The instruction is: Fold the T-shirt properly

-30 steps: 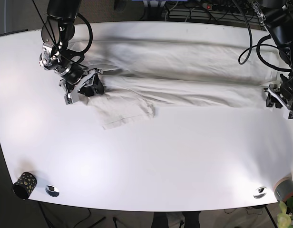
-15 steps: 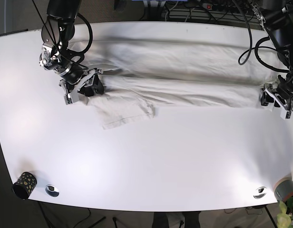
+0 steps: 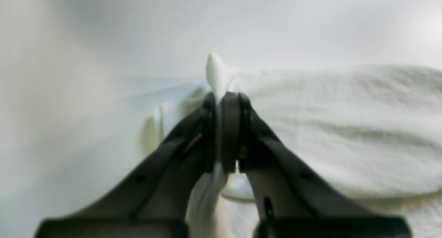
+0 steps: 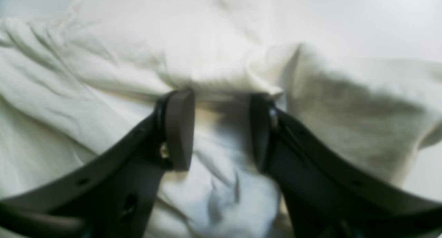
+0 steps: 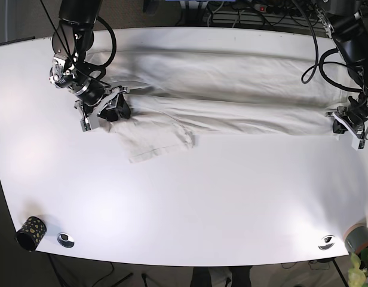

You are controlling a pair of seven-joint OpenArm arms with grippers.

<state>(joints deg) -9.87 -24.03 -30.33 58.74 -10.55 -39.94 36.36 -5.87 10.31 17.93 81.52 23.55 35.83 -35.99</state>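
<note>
Both hands differ: left hand (image 3: pixel 221 103) has closed on the T-shirt (image 5: pixel 232 89) edge, right hand (image 4: pixel 221 127) stays open.

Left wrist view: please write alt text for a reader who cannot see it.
The left end effector is shut on a thin fold of the white T-shirt, whose tip pokes up between its dark fingers. The rest of the shirt spreads right across the pale table; the picture is blurred.
</note>
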